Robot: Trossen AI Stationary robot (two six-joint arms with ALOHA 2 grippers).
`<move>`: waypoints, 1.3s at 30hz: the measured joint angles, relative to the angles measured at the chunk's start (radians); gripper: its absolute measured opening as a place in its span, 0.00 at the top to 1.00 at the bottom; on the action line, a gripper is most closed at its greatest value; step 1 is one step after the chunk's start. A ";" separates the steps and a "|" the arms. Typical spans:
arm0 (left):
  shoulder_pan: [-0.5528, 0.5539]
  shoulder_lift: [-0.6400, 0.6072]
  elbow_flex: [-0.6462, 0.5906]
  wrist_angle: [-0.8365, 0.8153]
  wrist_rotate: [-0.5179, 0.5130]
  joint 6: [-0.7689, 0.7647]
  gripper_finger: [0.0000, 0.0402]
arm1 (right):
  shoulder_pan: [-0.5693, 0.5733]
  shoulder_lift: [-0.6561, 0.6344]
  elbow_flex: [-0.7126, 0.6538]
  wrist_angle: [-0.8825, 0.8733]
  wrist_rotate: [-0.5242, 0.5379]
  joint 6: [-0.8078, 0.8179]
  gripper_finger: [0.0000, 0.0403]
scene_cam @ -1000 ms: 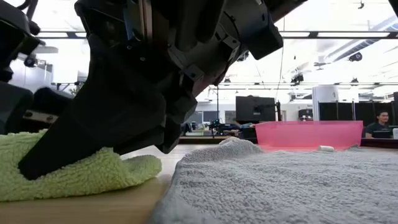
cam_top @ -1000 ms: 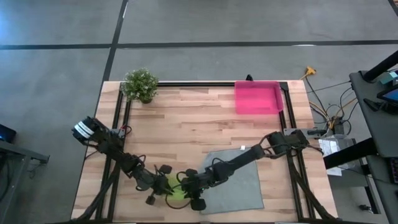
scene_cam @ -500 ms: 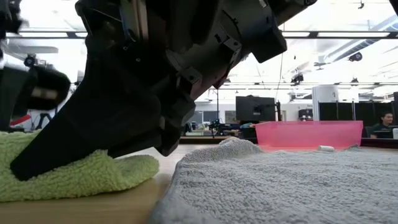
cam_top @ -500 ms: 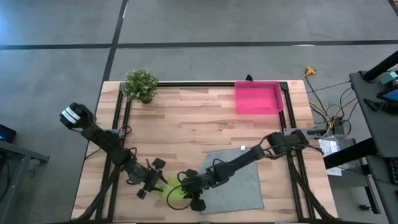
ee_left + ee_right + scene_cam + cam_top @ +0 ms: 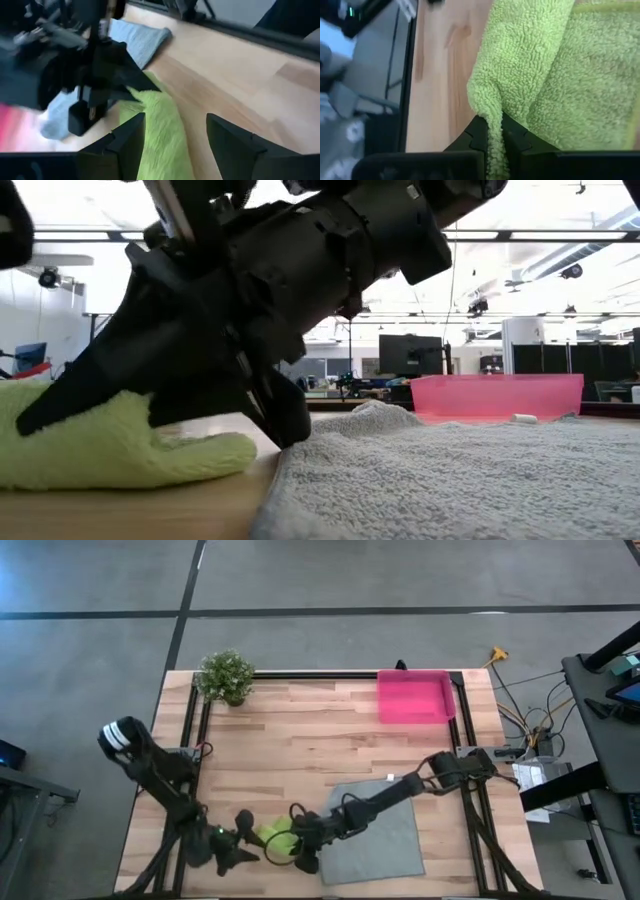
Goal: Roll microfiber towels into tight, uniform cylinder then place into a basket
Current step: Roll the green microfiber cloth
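Observation:
The lime green towel (image 5: 272, 835) lies bunched in a short roll on the wood near the table's near edge. Its right end is in my right gripper (image 5: 298, 844), which is shut on it. My left gripper (image 5: 242, 840) stands open at the roll's left end, which shows ahead of and between its fingers (image 5: 131, 142) in the left wrist view. The grey towel (image 5: 378, 835) lies flat on the table under my right arm. The pink basket (image 5: 413, 697) stands at the far right. My right gripper pinches a raised fold of the green towel (image 5: 490, 107) between its two fingers (image 5: 479, 134). It slants down onto the towel from the table's right. The rest of the towel (image 5: 120, 455) rests on the table. Whether my left gripper touches the towel, I cannot tell.
A small potted plant (image 5: 226, 675) stands at the far left corner. Bare wood lies between the towels and the basket. Black frame rails (image 5: 330, 674) run along the table's edges.
My left gripper has opened, let go of the green towel, drawn back toward the table's near left corner and risen a little, rolling as it went. My right gripper has rolled about its own line while staying in place, still shut on the towel.

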 joint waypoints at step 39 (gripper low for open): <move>0.166 0.336 0.199 -0.207 0.129 -0.274 0.77 | 0.029 0.000 -0.003 0.082 0.081 -0.033 0.83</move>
